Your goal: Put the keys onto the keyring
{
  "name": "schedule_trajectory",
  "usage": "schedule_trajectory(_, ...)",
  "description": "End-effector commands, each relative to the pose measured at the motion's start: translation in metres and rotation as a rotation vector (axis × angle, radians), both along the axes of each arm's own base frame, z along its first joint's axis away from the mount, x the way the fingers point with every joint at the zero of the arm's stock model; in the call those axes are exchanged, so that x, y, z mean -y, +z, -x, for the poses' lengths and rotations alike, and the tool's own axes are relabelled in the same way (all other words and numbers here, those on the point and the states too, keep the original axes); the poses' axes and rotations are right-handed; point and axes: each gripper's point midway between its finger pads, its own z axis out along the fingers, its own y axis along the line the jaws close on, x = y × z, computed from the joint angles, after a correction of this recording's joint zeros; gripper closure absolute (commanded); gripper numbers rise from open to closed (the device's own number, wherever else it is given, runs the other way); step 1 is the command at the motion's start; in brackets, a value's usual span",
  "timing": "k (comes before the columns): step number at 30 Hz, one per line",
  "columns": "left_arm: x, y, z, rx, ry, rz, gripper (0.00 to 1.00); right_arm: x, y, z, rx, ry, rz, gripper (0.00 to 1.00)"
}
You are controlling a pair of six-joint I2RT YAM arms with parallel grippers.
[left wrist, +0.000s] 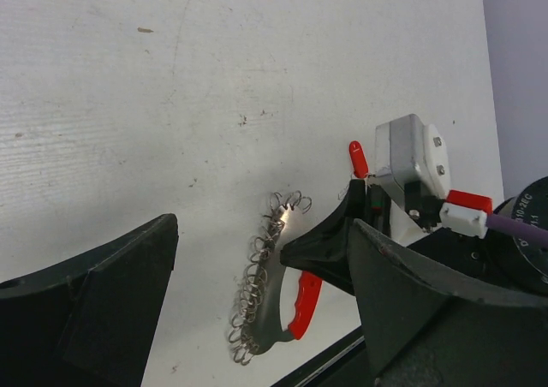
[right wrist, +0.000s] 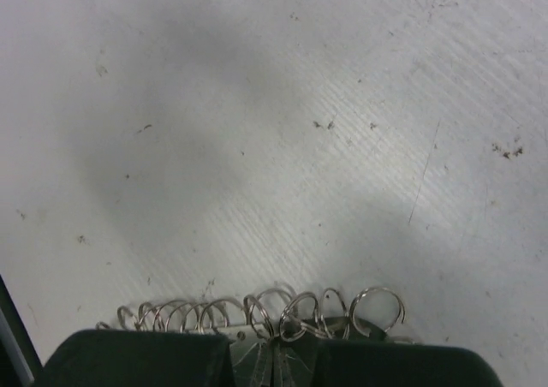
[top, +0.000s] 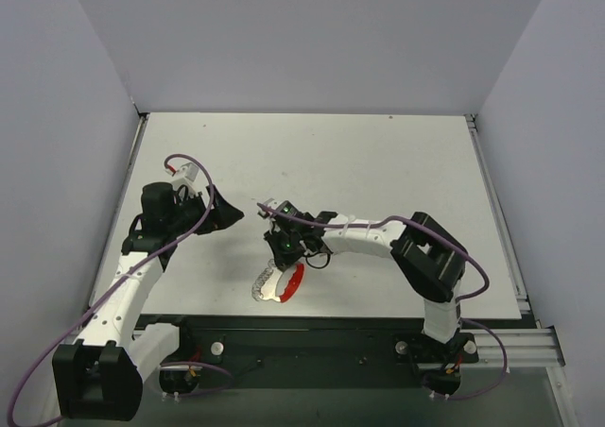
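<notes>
Silvery keyring (left wrist: pixel 271 282) trails nearward from my right hand (right wrist: pixel 274 349), clamped on its end; left hand (top: pixel 230 215) spread wide, farther off.

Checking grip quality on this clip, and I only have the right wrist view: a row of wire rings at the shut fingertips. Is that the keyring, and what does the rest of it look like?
Observer: Yes. The left wrist view shows the keyring as a curved silvery bar lined with those rings, ending in a red band. The right gripper is shut on the end away from the band.
Operator: I see no key at all. Where is it?
Observer: The key, small with a red head, shows just beyond the right gripper, apart from the keyring. From that view I cannot tell how it rests.
</notes>
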Motion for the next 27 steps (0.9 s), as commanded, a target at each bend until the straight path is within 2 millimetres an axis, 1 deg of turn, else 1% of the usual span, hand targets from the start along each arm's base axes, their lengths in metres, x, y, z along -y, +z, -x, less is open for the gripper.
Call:
schedule_trajectory(1,0.002,0.011,-0.004,0.045,-0.008,0.020,0.11,0.002,0.043,0.009,0.047,0.046,-0.070,1.00)
schedule_trajectory(2,0.002,0.005,-0.002,0.032,-0.007,0.029,0.11,0.003,0.046,0.009,0.050,0.053,-0.076,1.00)
schedule_trajectory(4,0.008,0.006,-0.001,0.045,-0.026,0.068,0.12,0.003,0.058,0.008,0.064,0.053,-0.108,1.00)
schedule_trajectory(5,0.009,0.002,0.001,0.036,-0.029,0.074,0.13,0.003,0.060,0.009,0.061,0.061,-0.119,1.00)
schedule_trajectory(8,0.009,0.002,0.001,0.038,-0.022,0.078,0.13,0.003,0.067,0.010,0.073,0.086,-0.141,1.00)
schedule_trajectory(9,0.009,0.002,0.001,0.039,-0.024,0.077,0.13,0.002,0.066,0.010,0.079,0.093,-0.144,0.91)
schedule_trajectory(10,0.009,0.003,0.000,0.041,-0.023,0.078,0.13,0.002,0.060,0.009,0.073,0.093,-0.131,0.79)
schedule_trajectory(11,0.009,0.004,0.000,0.046,-0.025,0.076,0.13,0.002,0.057,0.008,0.068,0.094,-0.125,0.70)
schedule_trajectory(12,0.008,0.004,0.000,0.046,-0.021,0.071,0.13,0.000,0.055,0.006,0.064,0.093,-0.115,0.62)
schedule_trajectory(13,0.008,0.005,0.000,0.044,-0.020,0.069,0.13,0.000,0.047,0.005,0.054,0.093,-0.095,0.60)
schedule_trajectory(15,0.007,0.005,0.000,0.047,-0.019,0.061,0.13,0.001,0.042,-0.001,0.061,0.065,-0.066,0.58)
schedule_trajectory(17,0.006,0.005,0.000,0.048,-0.017,0.059,0.13,0.003,0.035,-0.004,0.056,0.043,-0.041,0.58)
schedule_trajectory(20,0.006,0.005,0.000,0.048,-0.016,0.058,0.13,0.003,0.029,-0.008,0.055,0.016,-0.020,0.59)
schedule_trajectory(27,0.006,0.005,0.001,0.048,-0.017,0.059,0.13,0.001,0.016,-0.012,0.037,-0.005,0.004,0.64)
